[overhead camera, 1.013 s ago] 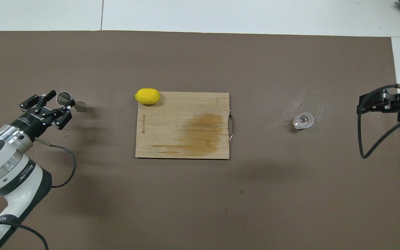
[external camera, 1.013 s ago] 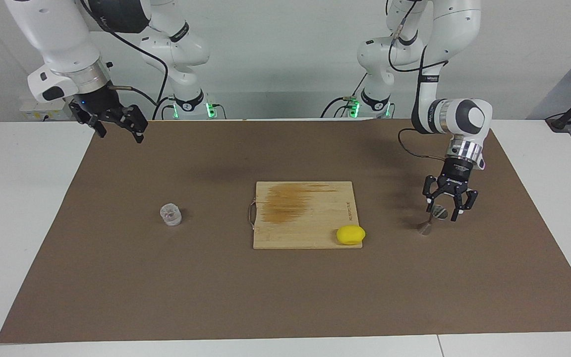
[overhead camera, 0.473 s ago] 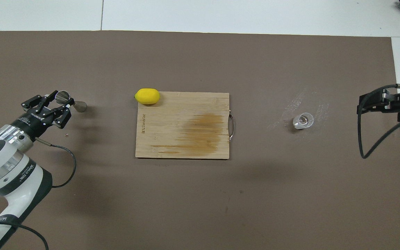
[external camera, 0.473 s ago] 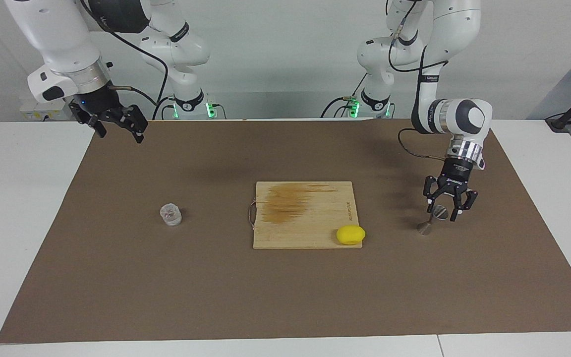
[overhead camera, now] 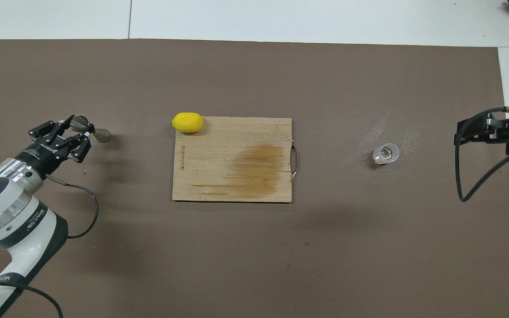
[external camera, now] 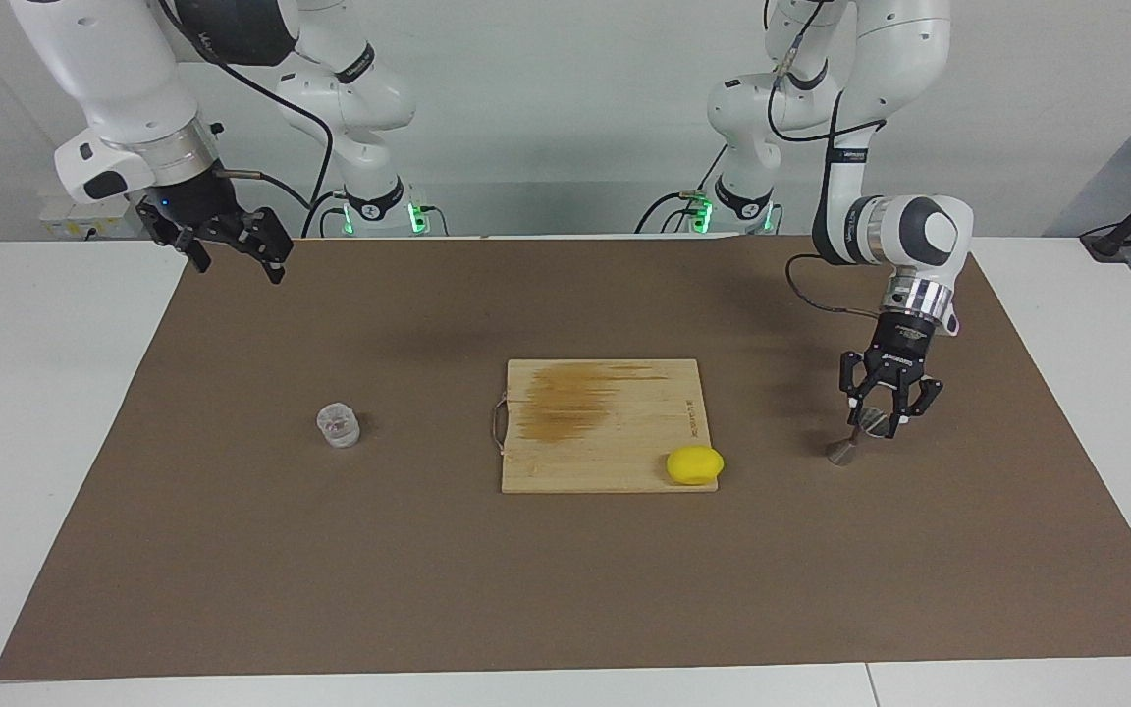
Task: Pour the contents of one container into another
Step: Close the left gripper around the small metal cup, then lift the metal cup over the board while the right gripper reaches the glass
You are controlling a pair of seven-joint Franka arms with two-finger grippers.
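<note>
The steel hourglass jigger stands on the brown mat toward the left arm's end of the table. My left gripper comes in at a slant from the side and is shut on its upper cup, as the overhead view also shows of the gripper and the jigger. The small clear glass tumbler stands alone on the mat toward the right arm's end, also seen from overhead. My right gripper hangs open in the air over the mat at its own end of the table, holding nothing.
A wooden cutting board with a darker stain lies in the middle of the mat. A yellow lemon sits at its corner toward the jigger. A whitish smear marks the mat beside the tumbler.
The left gripper's fingers have closed in around the jigger's upper cup. The right arm, tumbler, board and lemon have stayed put.
</note>
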